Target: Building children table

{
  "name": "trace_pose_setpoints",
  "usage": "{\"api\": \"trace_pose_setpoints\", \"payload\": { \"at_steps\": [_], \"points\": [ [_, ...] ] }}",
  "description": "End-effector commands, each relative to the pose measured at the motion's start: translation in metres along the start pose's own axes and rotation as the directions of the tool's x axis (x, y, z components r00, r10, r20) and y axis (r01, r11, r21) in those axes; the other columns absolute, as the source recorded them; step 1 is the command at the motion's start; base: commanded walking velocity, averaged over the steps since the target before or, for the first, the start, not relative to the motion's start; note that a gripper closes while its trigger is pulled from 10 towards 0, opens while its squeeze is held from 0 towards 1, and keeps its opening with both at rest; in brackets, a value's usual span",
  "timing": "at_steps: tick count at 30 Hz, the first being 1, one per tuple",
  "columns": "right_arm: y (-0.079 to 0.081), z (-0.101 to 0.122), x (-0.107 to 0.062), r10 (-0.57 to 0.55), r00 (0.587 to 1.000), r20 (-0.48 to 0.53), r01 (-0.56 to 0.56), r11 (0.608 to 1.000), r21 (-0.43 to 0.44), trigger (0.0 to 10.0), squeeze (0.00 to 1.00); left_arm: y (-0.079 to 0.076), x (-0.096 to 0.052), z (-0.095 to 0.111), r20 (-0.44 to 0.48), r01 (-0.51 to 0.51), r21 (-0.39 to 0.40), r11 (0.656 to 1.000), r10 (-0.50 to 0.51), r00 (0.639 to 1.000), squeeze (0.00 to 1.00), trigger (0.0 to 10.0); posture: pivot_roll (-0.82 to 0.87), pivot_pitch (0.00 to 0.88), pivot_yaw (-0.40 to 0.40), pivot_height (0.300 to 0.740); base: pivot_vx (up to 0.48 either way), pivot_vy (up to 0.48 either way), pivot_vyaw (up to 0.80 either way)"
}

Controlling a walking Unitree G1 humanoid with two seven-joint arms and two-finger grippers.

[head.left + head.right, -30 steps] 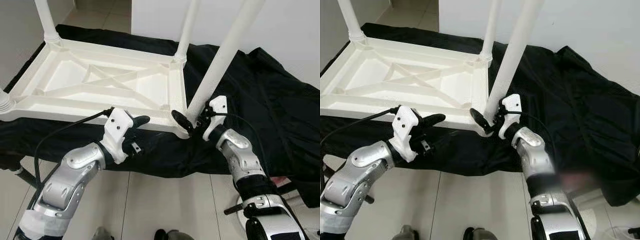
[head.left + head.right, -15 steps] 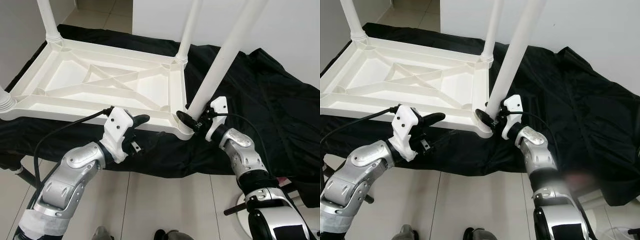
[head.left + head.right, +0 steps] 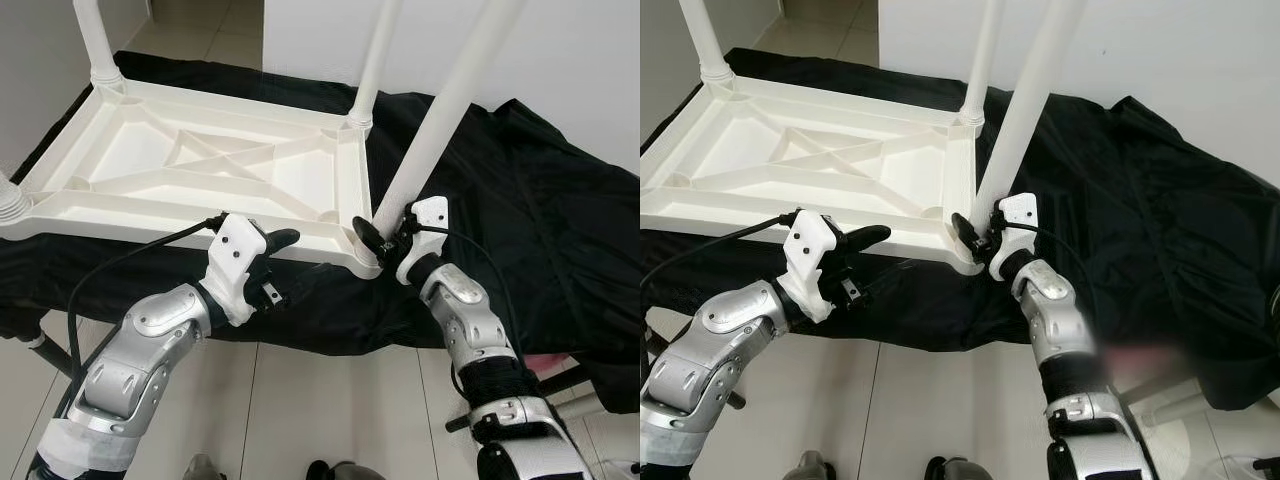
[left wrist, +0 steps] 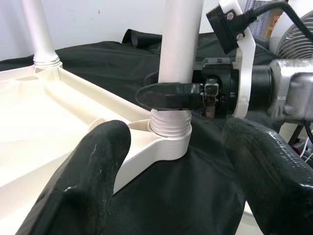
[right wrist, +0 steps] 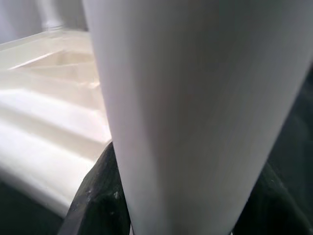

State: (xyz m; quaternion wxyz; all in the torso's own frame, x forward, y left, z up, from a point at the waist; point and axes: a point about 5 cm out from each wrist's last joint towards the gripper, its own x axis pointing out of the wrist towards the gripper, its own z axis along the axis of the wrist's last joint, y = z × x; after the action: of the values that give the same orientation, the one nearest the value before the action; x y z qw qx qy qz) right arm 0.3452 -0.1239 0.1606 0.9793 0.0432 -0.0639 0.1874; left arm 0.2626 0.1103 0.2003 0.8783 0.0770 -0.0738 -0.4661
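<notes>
Nearest: left gripper point(image 3: 283, 243), fingers spread wide w/ nothing between them, hovering just off the near rim of the tabletop point(image 3: 150, 205), close to the corner where the work is. In its wrist view the two black fingers point(image 4: 93, 181) frame that corner from either side w/o touching it.

Next out: right gripper point(image 3: 383, 238) at the near-right corner, fingers closed round the base of the leg point(image 3: 440, 115), right above the ribbed collar point(image 4: 169, 123). One finger wraps across the front of the white tube in the left wrist view; right wrist view is mostly the tube itself, v. close. Grip looks firm.

The kids' table lies upside down on a surface draped in black cloth point(image 3: 540, 190), ribbed underside up. Leg in hand stands about upright, base seated in or at the corner socket point(image 4: 166, 144); can't tell how deep.

Farther back: two more legs stand upright in the far corners point(image 3: 370, 70) and point(image 3: 95, 45), and a 4th collar shows at the near-left edge point(image 3: 10, 205).

Step, as I read it: fitting the last leg into its socket. Next move prob. needs the leg pushed or twisted home; left gripper could brace the rim so the top doesn't slide on the cloth.
</notes>
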Motion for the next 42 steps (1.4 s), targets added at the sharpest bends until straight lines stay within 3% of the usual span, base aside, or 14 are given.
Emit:
{"api": "trace_pose_setpoints", "payload": {
  "at_steps": [1,4,5,8,9,12,17,23,24,28,34,35,38,42],
  "points": [
    [-0.009,-0.014,-0.007,-0.056,0.996,-0.066,0.058,0.998,0.028,10.0,0.0,0.0,0.0,-0.002,-0.007,0.009,0.003,1.0,-0.009,1.0,0.0,10.0,0.09,0.13,-0.139,0.74,0.0,0.0,0.0],
    [-0.009,-0.014,-0.007,-0.056,0.996,-0.066,0.058,0.998,0.028,10.0,0.0,0.0,0.0,-0.002,-0.007,0.009,0.003,1.0,-0.009,1.0,0.0,10.0,0.09,0.13,-0.139,0.74,0.0,0.0,0.0],
    [0.002,-0.021,-0.018,-0.256,0.964,-0.067,0.26,0.964,0.06,10.0,0.0,-0.005,0.0,-0.008,-0.02,0.014,-0.008,1.0,-0.015,1.0,0.0,10.0,0.09,0.129,-0.144,0.74,0.0,0.0,0.0],
    [0.005,-0.023,-0.022,-0.324,0.943,-0.07,0.329,0.942,0.072,10.0,0.0,-0.007,0.0,-0.01,-0.026,0.018,-0.011,1.0,-0.018,1.0,0.0,10.0,0.09,0.129,-0.144,0.74,0.0,0.0,0.0],
    [0.009,-0.025,-0.025,-0.381,0.922,-0.073,0.386,0.918,0.089,10.0,0.0,-0.009,0.002,-0.013,-0.031,0.021,-0.015,1.0,-0.021,0.999,0.0,10.0,0.09,0.126,-0.145,0.74,0.0,0.0,0.0],
    [0.012,-0.026,-0.028,-0.413,0.907,-0.081,0.42,0.902,0.098,10.0,0.0,-0.011,0.003,-0.014,-0.033,0.023,-0.017,1.0,-0.023,0.999,0.0,10.0,0.09,0.126,-0.145,0.74,0.0,0.0,0.0],
    [0.022,-0.018,-0.028,-0.388,0.92,-0.052,0.392,0.909,0.142,10.0,0.0,-0.017,0.005,-0.023,-0.05,0.031,-0.02,0.999,-0.032,0.998,0.0,10.0,0.09,0.121,-0.148,0.74,0.0,0.0,0.0],
    [0.017,-0.011,-0.031,-0.371,0.928,-0.01,0.369,0.919,0.137,10.0,0.0,-0.015,0.005,-0.023,-0.056,0.023,-0.01,1.0,-0.024,0.998,0.0,10.0,0.09,0.123,-0.15,0.74,0.0,0.0,0.0],
    [0.014,-0.01,-0.033,-0.357,0.934,0.003,0.354,0.926,0.132,10.0,1.0,-0.014,0.004,-0.022,-0.057,0.021,-0.007,1.0,-0.021,0.998,0.0,10.0,0.09,0.122,-0.15,0.74,0.0,0.0,0.0],
    [0.004,-0.006,-0.045,-0.282,0.958,0.05,0.28,0.959,0.046,10.0,1.0,-0.013,0.003,-0.023,-0.058,0.013,-0.001,1.0,-0.013,0.998,0.0,10.0,0.09,0.116,-0.145,0.74,0.0,0.0,0.0],
    [-0.006,-0.005,-0.047,-0.222,0.974,0.053,0.22,0.974,0.049,10.0,1.0,-0.013,0.003,-0.023,-0.055,0.01,0.005,1.0,-0.01,0.998,0.0,10.0,0.08,0.124,-0.141,0.74,0.0,0.0,0.0],
    [-0.008,-0.003,-0.045,-0.135,0.989,0.056,0.131,0.989,0.065,10.0,0.0,-0.011,0.003,-0.023,-0.056,0.007,0.008,1.0,-0.006,0.998,0.0,10.0,0.08,0.129,-0.136,0.74,0.0,0.0,0.0],
    [-0.01,0.001,-0.042,0.004,0.998,0.061,-0.009,0.997,0.08,10.0,0.0,-0.01,0.003,-0.024,-0.059,0.002,0.01,1.0,-0.001,0.998,0.0,10.0,0.07,0.132,-0.133,0.74,0.0,0.0,0.0],
    [-0.014,0.005,-0.035,0.127,0.991,0.052,-0.129,0.991,0.033,10.0,0.0,-0.008,0.002,-0.024,-0.06,-0.003,0.008,1.0,0.003,0.998,0.0,10.0,0.07,0.148,-0.124,0.74,0.0,0.0,0.0]
  ]
}}
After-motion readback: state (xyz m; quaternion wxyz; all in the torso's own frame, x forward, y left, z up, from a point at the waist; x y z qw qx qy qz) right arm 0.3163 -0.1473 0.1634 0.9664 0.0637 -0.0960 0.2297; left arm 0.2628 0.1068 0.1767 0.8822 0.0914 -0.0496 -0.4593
